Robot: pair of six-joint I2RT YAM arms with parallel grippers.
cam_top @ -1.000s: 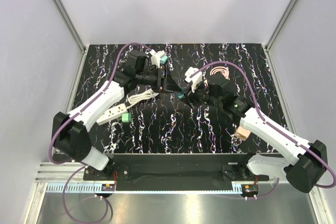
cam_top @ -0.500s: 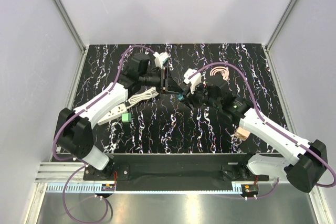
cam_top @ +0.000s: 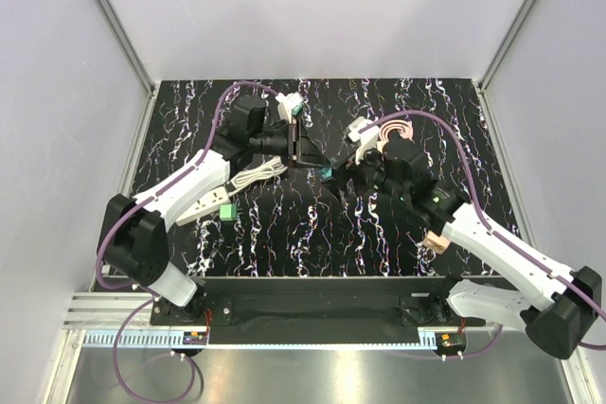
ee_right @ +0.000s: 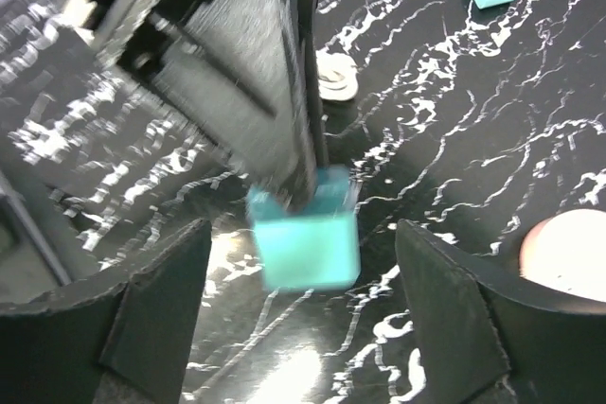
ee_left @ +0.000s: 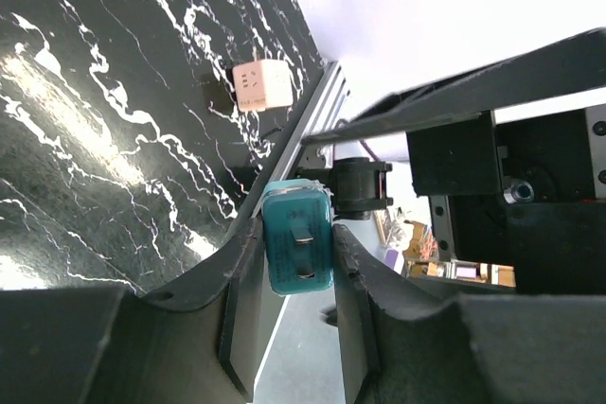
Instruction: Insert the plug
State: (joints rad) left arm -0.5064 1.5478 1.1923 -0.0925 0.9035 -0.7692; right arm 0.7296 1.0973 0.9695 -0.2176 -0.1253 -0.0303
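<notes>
Two hands meet above the table's [cam_top: 454,120] middle: the left hand [cam_top: 314,162] pinches the teal plug [ee_left: 297,250], prongs facing its wrist, while the right hand [cam_top: 343,175] stands wide around it, untouching. The right should back straight off before the left carries toward the power strip [cam_top: 204,203], near left. Its sockets are unreadable from above, and the right wrist view is blurred.

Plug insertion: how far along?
Done: small teal plastic cube plug is clamped in the left tool, prongs exposed. In hand: right tool stands open either side of it, not gripping. Left: carry it to the white power strip and insert.
</notes>
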